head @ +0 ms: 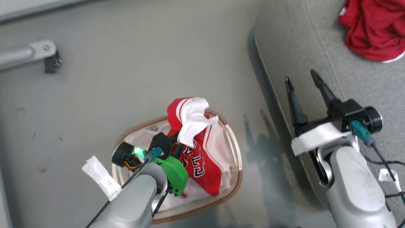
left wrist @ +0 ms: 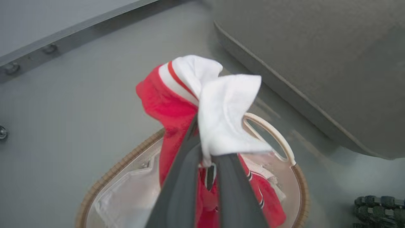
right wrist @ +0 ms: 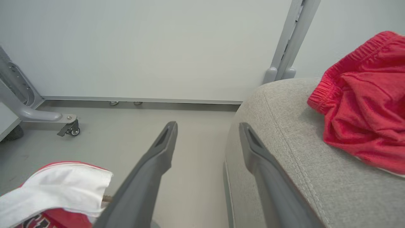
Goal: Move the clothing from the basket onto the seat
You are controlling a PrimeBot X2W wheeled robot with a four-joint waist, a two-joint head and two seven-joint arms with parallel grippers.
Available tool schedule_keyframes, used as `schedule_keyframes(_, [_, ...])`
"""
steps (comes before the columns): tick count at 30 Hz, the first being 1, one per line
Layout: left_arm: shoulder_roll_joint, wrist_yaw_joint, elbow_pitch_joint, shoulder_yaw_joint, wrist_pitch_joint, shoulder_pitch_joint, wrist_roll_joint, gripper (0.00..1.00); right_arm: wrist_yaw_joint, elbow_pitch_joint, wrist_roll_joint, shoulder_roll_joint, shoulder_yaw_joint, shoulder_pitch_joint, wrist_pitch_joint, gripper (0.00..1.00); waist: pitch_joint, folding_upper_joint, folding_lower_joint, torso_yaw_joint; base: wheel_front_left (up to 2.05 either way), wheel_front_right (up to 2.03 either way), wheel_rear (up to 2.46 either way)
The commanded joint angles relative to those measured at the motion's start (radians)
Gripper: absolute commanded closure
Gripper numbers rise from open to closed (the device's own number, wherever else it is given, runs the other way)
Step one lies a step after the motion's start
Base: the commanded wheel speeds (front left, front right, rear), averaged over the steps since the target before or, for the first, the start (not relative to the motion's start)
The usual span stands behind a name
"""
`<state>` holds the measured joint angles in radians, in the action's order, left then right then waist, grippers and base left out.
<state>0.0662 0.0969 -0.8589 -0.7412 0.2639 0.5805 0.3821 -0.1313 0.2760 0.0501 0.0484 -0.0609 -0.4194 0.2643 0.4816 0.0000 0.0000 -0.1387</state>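
The red jersey (head: 197, 160) with black-and-white lettering hangs above the basket (head: 235, 177), its lower end still inside. My left gripper (head: 181, 141) is shut on its bunched top, where white fabric folds over. In the left wrist view the fingers (left wrist: 186, 177) pinch the jersey (left wrist: 167, 104) over the basket's tan rim (left wrist: 300, 183). The red shorts (head: 376, 28) lie crumpled on the light-grey seat (head: 316, 47). My right gripper (head: 300, 76) stands open over the seat's front edge, holding nothing. In the right wrist view it (right wrist: 208, 126) straddles the seat's edge (right wrist: 284, 133), left of the shorts (right wrist: 364, 104).
A white liner (left wrist: 126, 196) lines the basket, which stands on grey floor just left of the seat. A metal leg with a caster (head: 38, 53) stands at the far left, near a pale wall panel (right wrist: 142, 47). Black cables (head: 386, 164) trail by my right forearm.
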Motion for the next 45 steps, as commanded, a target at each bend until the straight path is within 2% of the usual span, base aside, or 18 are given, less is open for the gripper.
schedule_keyframes(1, [0.013, 0.004, 0.020, 0.001, 0.001, -0.014, -0.003, 1.00, 0.001, 0.009, -0.008, 0.004, 0.003, 0.035, 0.000, 0.00, -0.160, 0.0000, 0.0000, 0.064, 0.00, 0.00, 0.00])
schedule_keyframes(13, [0.091, 0.024, 0.177, -0.034, -0.028, 0.084, -0.034, 1.00, 0.001, 0.051, -0.012, 0.004, -0.042, 0.159, 0.000, 0.00, -0.365, 0.0000, 0.0000, 0.080, 0.00, 0.00, 0.00])
schedule_keyframes(26, [0.169, 0.031, 0.332, -0.058, -0.155, 0.247, -0.037, 1.00, 0.001, 0.068, 0.005, 0.004, -0.128, 0.198, 0.000, 0.00, -0.492, 0.0000, 0.0000, 0.068, 0.00, 0.00, 0.00])
schedule_keyframes(31, [0.163, 0.032, 0.358, -0.072, -0.198, 0.296, -0.029, 1.00, 0.001, 0.058, 0.031, 0.003, -0.187, 0.180, 0.000, 0.00, -0.509, 0.0000, 0.0000, 0.075, 0.00, 0.00, 0.00])
schedule_keyframes(36, [0.143, 0.032, 0.366, -0.093, -0.226, 0.334, -0.028, 1.00, 0.001, 0.050, 0.083, 0.004, -0.297, 0.142, 0.000, 0.00, -0.520, 0.0000, 0.0000, 0.088, 0.00, 0.00, 0.00])
schedule_keyframes(41, [0.112, 0.033, 0.369, -0.120, -0.245, 0.367, -0.023, 1.00, 0.001, 0.048, 0.148, 0.004, -0.396, 0.088, 0.000, 0.00, -0.532, 0.0000, 0.0000, 0.111, 0.00, 0.00, 0.00])
schedule_keyframes(45, [0.080, 0.034, 0.362, -0.142, -0.257, 0.390, -0.015, 1.00, 0.001, 0.073, 0.184, 0.004, -0.433, 0.044, 0.000, 0.00, -0.540, 0.0000, 0.0000, 0.135, 0.00, 0.00, 0.00])
